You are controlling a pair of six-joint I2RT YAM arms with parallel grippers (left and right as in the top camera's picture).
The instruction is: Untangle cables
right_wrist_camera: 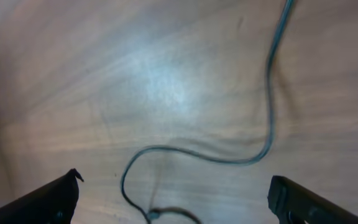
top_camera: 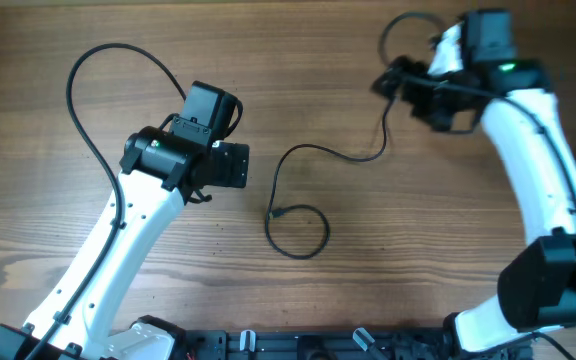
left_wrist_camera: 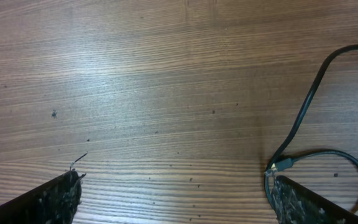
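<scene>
A single thin black cable (top_camera: 313, 150) lies loose on the wooden table (top_camera: 298, 60). It runs from near my right gripper (top_camera: 393, 85) leftward, then down to a small plug end (top_camera: 273, 214) and a loop (top_camera: 303, 238). My left gripper (top_camera: 238, 165) hovers just left of that plug, open and holding nothing. In the left wrist view the plug (left_wrist_camera: 283, 164) and cable (left_wrist_camera: 306, 106) sit by the right fingertip (left_wrist_camera: 303, 202); the gripper (left_wrist_camera: 179, 205) holds nothing. In the right wrist view the cable (right_wrist_camera: 267, 112) curves over the table beyond the open, empty gripper (right_wrist_camera: 176, 202).
Thicker black cables belong to the arms: one arcs over the left arm (top_camera: 88, 70), another loops (top_camera: 398, 25) by the right wrist. The arm bases and a black rail (top_camera: 298, 345) line the table's front edge.
</scene>
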